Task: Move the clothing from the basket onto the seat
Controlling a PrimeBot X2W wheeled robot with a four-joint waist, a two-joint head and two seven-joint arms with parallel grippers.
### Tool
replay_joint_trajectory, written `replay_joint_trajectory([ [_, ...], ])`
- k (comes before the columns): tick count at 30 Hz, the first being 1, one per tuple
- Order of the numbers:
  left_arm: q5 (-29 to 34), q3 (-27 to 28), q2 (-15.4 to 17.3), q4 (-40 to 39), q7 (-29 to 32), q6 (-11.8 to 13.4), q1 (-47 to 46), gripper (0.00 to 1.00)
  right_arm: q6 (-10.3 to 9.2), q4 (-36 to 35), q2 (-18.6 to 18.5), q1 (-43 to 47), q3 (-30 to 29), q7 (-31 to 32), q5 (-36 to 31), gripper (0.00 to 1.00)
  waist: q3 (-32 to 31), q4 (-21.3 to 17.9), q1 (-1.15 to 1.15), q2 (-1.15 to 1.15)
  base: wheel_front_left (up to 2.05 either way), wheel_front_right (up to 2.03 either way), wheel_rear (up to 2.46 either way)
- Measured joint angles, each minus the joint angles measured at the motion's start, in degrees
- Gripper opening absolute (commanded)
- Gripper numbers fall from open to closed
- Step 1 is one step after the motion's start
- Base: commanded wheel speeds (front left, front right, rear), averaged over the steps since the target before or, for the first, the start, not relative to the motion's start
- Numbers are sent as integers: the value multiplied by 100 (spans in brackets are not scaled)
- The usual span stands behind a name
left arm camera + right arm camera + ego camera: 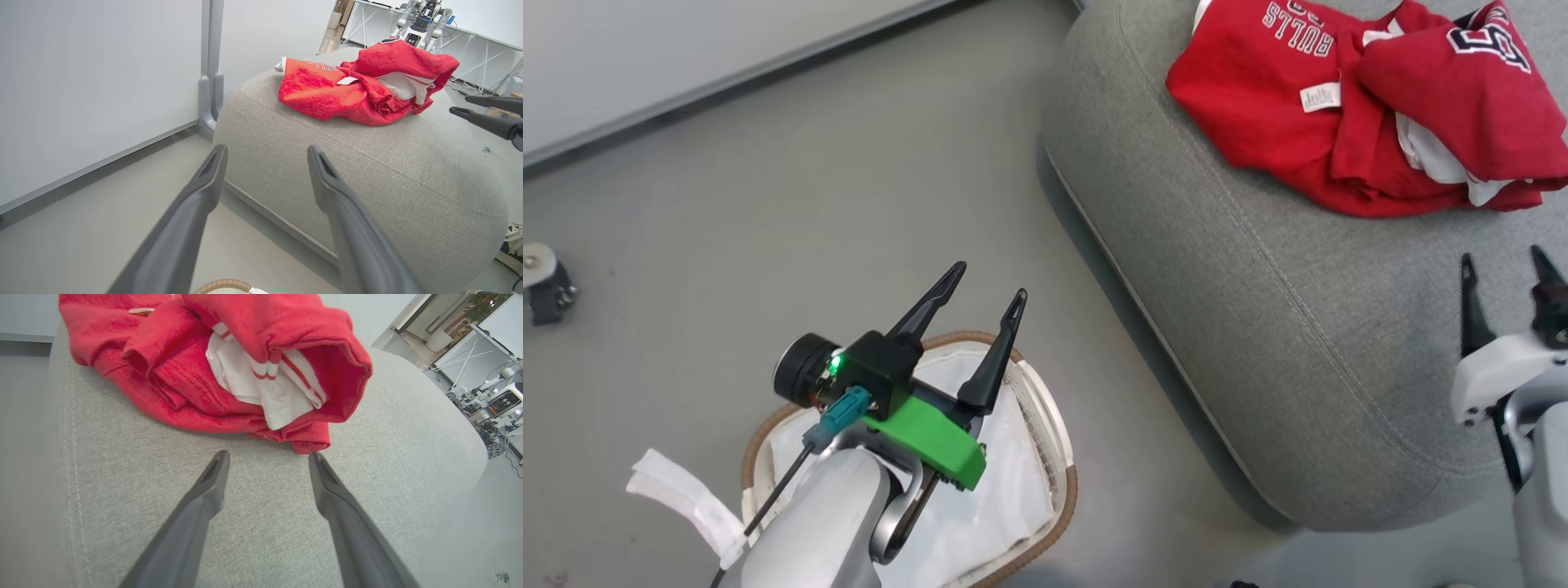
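One seat (1258, 327), one basket (1062, 482) on the floor to its left. One clothing (1258, 106) heap on the seat's far side: two red jerseys, one white piece. Left gripper (990, 279) over the basket and right gripper (1503, 256) near the heap, both spread wide, holding nothing.

Head camera is looking steeply down over basket (1068, 490) and seat (1298, 351). Left wrist camera is facing the seat from low beside it; right wrist camera is hovering close above its top. All are sharing the clothing (1258, 106).
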Motion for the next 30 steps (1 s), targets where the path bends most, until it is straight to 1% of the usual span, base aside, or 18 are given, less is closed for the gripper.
replay_joint_trajectory([
  [2,79,174,-55,23,0,0,123,100,0,-179,80,185,178,0,25,100,-137,43,0,0,0,0,0],
  [6,303,595,-174,41,0,0,366,100,0,-577,378,459,463,0,298,100,-373,205,0,0,0,0,0],
  [9,492,1004,-268,59,-1,0,575,100,0,-854,565,560,671,0,560,100,-492,394,0,0,0,0,0],
  [11,602,1278,-353,81,0,0,716,100,0,-991,717,563,754,0,861,100,-575,540,0,0,0,0,0],
  [18,914,2093,-564,193,0,0,1084,100,0,-1274,888,573,1285,0,1082,100,-793,1096,0,0,0,0,0],
  [24,992,2661,-717,345,0,0,1340,100,0,-1278,931,640,1395,0,1115,100,-964,1563,0,0,0,0,0],
  [30,1068,2982,-788,417,0,0,1615,100,0,-1246,936,844,1473,0,1250,100,-1213,1880,0,0,0,0,0],
])
